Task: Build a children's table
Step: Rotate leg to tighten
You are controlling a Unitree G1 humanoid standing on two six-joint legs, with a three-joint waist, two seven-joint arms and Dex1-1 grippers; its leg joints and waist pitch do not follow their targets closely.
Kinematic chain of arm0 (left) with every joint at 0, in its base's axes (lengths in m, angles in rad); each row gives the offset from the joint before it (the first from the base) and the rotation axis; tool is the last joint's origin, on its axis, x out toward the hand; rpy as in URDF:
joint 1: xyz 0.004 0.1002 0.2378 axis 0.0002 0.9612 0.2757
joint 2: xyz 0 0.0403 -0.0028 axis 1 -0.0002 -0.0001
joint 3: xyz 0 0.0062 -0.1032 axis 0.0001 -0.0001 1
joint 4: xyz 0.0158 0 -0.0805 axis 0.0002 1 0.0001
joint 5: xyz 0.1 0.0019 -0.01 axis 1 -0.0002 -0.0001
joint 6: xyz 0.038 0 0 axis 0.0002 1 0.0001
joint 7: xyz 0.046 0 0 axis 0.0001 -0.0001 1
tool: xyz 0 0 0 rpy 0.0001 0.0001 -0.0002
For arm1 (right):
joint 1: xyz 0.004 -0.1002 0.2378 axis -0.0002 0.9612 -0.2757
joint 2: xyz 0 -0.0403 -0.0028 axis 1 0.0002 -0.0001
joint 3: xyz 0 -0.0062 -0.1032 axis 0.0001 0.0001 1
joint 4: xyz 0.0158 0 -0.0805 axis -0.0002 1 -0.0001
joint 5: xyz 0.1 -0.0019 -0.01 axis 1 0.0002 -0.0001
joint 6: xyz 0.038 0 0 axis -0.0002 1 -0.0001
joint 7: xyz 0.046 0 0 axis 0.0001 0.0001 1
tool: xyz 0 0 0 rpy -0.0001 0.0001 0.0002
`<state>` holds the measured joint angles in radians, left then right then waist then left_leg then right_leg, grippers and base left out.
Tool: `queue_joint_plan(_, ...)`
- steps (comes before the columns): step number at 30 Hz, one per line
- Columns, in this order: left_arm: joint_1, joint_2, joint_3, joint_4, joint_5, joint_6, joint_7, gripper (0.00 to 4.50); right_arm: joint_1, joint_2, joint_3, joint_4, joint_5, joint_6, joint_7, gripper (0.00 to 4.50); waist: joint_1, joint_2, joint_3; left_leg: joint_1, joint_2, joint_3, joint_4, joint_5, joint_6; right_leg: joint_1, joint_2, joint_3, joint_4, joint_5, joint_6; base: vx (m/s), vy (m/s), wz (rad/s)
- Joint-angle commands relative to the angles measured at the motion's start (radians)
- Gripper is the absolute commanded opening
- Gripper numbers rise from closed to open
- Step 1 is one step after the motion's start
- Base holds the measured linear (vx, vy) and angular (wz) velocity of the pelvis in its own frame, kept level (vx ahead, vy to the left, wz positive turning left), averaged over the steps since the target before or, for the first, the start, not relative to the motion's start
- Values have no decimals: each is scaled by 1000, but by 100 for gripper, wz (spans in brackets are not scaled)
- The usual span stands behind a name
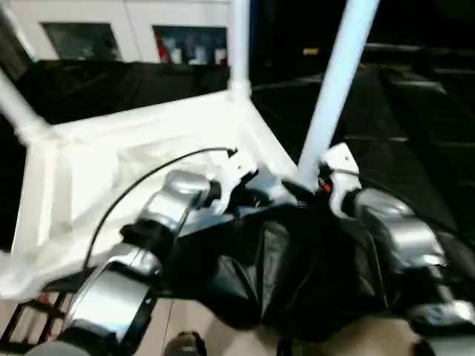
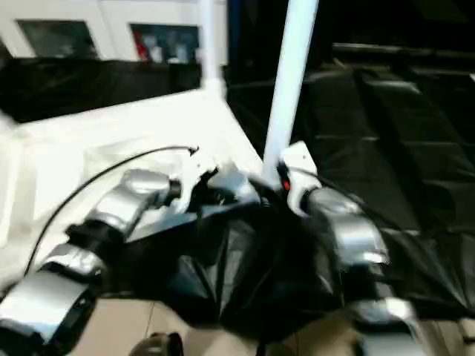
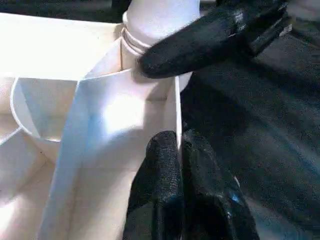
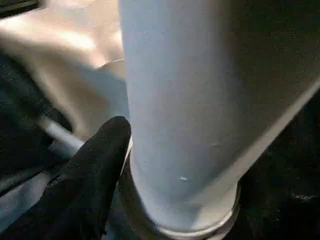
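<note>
Black fingers of the left gripper (image 3: 180, 185) were pressed together on the thin upright side wall of the white tabletop (image 1: 96, 170), pinching its rim just short of the near right corner. That corner's round socket (image 3: 137, 47) sat just beyond the fingertips, with the threaded foot of a white leg (image 1: 338, 81) seated in it. The right gripper (image 1: 308, 189) met the same leg from the other side: one of its fingers (image 3: 200, 40) lay across the base of the leg, touching it right above the socket, and in the right wrist view another finger (image 4: 95, 170) rested against the tube's lower end beside the collar. Its fingers stood spread around the leg's base, though whether they were squeezing it I could not tell. From that corner the leg rose steeply, leaning a little to the right, up past the frame's edge. The tabletop lay upside down with its ribbed underside facing up, spreading away to the left and back from the two grippers on the black-draped work table (image 1: 415, 148). A second leg (image 1: 239, 44) stood upright at the far right corner, and a third leg (image 1: 15, 104) stood at the far left corner. A thin black cable (image 1: 141, 182) arched over the left forearm (image 1: 111, 297).
</note>
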<state>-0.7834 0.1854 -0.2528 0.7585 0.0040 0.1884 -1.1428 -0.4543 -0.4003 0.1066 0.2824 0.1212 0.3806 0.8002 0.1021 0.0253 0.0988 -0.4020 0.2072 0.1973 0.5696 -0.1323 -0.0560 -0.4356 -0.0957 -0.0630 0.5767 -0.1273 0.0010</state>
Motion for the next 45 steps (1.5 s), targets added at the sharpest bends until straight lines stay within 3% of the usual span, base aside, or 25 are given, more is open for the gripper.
queue_joint_plan(1, -15, -24, -26, -93, -59, -39, -108, 0, 28, -26, 77, -76, 35, -12, 136, 343, 4, -11, -84, 30, 19, -7, -58, -309, 59, 61, -39, 30, -66, -309, -211, 0, 0, 0)
queue_joint_plan(6, 8, 10, -45, -131, -65, -28, -201, 0, 69, -107, 89, -141, 47, 5, 254, 327, 14, -9, -86, 31, 20, -7, -56, -309, 61, 60, -40, 30, -67, -314, -214, 0, 0, 0)
queue_joint_plan(15, 27, 33, -56, -155, -66, -20, -238, 0, 80, -114, 100, -164, 70, 29, 278, 269, 13, -12, -88, 30, 18, -9, -56, -310, 49, 60, -42, 29, -65, -329, -213, 0, 0, 0)
queue_joint_plan(20, 12, 9, -31, -121, -42, -15, -150, 0, 77, -40, 72, -112, 37, 35, 152, 267, 12, -10, -90, 27, 17, -10, -55, -294, 47, 61, -42, 29, -62, -313, -215, 0, 0, 0)
queue_joint_plan(21, -18, -18, -8, -68, -20, -11, -44, 0, 47, 37, 21, -29, 5, 54, -25, 267, 4, -9, -89, 27, 13, -9, -54, -303, 35, 55, -40, 28, -64, -331, -213, 0, 0, 0)
queue_joint_plan(22, -18, -18, -8, -68, -20, -11, -44, 0, 47, 37, 21, -29, 5, 54, -25, 267, 4, -9, -89, 27, 13, -9, -54, -303, 35, 55, -40, 28, -64, -331, -213, 0, 0, 0)
queue_joint_plan(23, -32, -29, 2, -46, -12, -7, 0, 0, 37, 65, 3, 0, -3, 64, -87, 267, -3, -12, -89, 27, 10, -15, -57, -321, 12, 60, -41, 23, -68, -379, -195, 0, 0, 0)
queue_joint_plan(25, -66, -57, 26, 4, -2, 3, 103, 0, 17, 126, -35, 53, -13, 88, -216, 266, -11, -10, -87, 33, 9, -15, -58, -345, 3, 54, -40, 23, -75, -407, -181, 0, 0, 0)
queue_joint_plan(29, -129, -114, 81, 86, -10, 29, 279, 0, -24, 245, -101, 141, -13, 100, -425, 266, -20, -9, -89, 28, 5, -15, -56, -337, 4, 56, -39, 23, -74, -382, -179, 0, 0, 0)
queue_joint_plan(33, -141, -140, 86, 100, -10, 5, 300, 0, -53, 302, -110, 182, -12, 46, -456, 266, -18, -7, -93, 25, 5, -13, -55, -303, 21, 61, -38, 24, -68, -301, -192, 0, 0, 0)
queue_joint_plan(35, -132, -146, 70, 93, -3, -25, 263, 0, -61, 320, -114, 179, 4, 42, -435, 322, -17, -6, -93, 26, 5, -11, -54, -282, 37, 63, -36, 25, -64, -251, -208, 0, 0, 0)
queue_joint_plan(38, -123, -141, 53, 90, 3, -57, 233, 0, -57, 298, -80, 163, -34, 12, -429, 355, -16, -7, -93, 25, 6, -11, -54, -274, 45, 65, -36, 25, -63, -245, -213, 0, 0, 0)
queue_joint_plan(45, -103, -126, 14, 96, 23, -138, 174, 0, 10, 188, -72, 6, -51, -26, -352, 355, -11, -14, -89, 28, 9, -8, -55, -279, 51, 63, -37, 28, -67, -275, -195, 0, 0, 0)
